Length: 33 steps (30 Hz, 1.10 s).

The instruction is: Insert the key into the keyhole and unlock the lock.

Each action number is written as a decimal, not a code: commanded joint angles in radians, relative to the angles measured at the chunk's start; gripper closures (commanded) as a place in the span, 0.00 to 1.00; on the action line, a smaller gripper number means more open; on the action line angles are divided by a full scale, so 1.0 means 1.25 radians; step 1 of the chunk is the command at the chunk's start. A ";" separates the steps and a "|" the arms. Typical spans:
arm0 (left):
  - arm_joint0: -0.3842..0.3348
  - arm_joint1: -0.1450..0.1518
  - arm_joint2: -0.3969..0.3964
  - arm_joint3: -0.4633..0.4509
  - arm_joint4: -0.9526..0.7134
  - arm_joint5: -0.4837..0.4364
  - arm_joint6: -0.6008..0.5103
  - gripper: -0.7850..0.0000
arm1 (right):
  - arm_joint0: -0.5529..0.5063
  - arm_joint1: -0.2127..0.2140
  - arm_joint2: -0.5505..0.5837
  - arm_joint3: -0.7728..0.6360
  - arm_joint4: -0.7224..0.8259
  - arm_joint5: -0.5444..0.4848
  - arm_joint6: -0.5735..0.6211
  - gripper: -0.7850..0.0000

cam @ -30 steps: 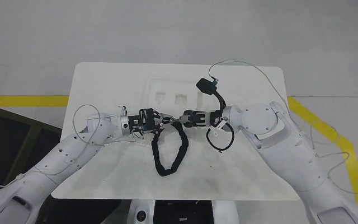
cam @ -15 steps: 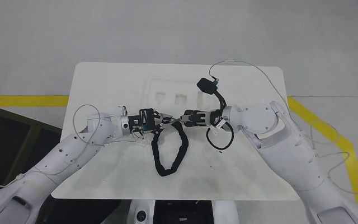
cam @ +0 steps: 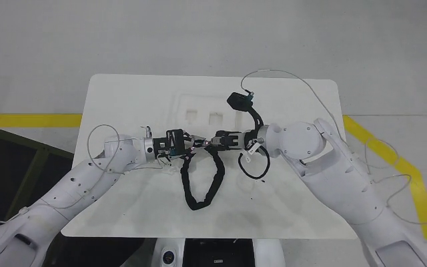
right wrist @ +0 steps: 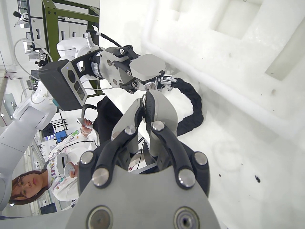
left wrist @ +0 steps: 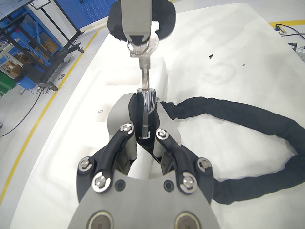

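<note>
My left gripper (left wrist: 145, 117) is shut on the chrome lock cylinder (left wrist: 146, 101), held just above the table's middle (cam: 198, 143). The lock's black fabric-sleeved chain (left wrist: 238, 117) hangs from it and loops on the table (cam: 200, 183). Facing it, my right gripper (right wrist: 144, 103) is shut on the head of the silver key (left wrist: 144, 70). The key's blade tip sits in the keyhole at the cylinder's end. In the top view the two grippers meet nose to nose, left gripper (cam: 189, 144) and right gripper (cam: 216, 141).
A white foam tray (cam: 200, 110) with rectangular recesses lies just beyond the grippers. The right arm's black cable (cam: 252, 170) loops beside its wrist. The white table (cam: 300, 200) has free room on the near side and the right.
The right wrist has rolled and shifted a little toward the left gripper, with its camera and cable swinging along. The left arm and the chain have stayed still.
</note>
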 commanded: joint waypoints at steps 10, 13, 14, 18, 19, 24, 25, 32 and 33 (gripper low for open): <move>0.000 0.000 0.000 0.000 0.000 0.000 0.000 1.00 | 0.014 -0.013 -0.028 0.015 -0.003 0.011 -0.016 1.00; 0.000 0.000 0.000 0.000 0.000 0.000 0.000 1.00 | 0.019 -0.016 -0.033 0.025 -0.002 0.011 -0.019 1.00; 0.000 0.000 0.000 0.000 0.000 0.000 0.000 1.00 | 0.020 -0.017 -0.034 0.027 -0.001 0.010 -0.020 1.00; 0.000 0.000 0.000 0.000 0.000 0.000 0.000 1.00 | 0.022 -0.020 -0.035 0.030 0.007 0.006 -0.022 0.68; 0.000 0.000 0.000 0.000 0.000 0.000 0.000 1.00 | 0.022 -0.021 -0.033 0.030 0.012 0.004 -0.022 0.00; 0.000 0.000 0.000 0.000 0.000 0.000 0.000 1.00 | 0.016 -0.018 -0.015 0.018 0.025 -0.016 -0.010 0.00; 0.000 0.000 0.000 0.000 0.000 0.000 0.000 1.00 | 0.013 -0.017 -0.009 0.015 0.030 -0.025 -0.006 0.00; 0.000 0.000 0.000 0.000 0.000 0.000 0.000 1.00 | -0.003 -0.003 0.032 0.023 0.026 -0.130 0.059 0.00; 0.006 -0.001 -0.002 -0.005 -0.004 0.005 -0.008 1.00 | -0.008 0.000 0.038 0.032 0.019 -0.149 0.066 0.00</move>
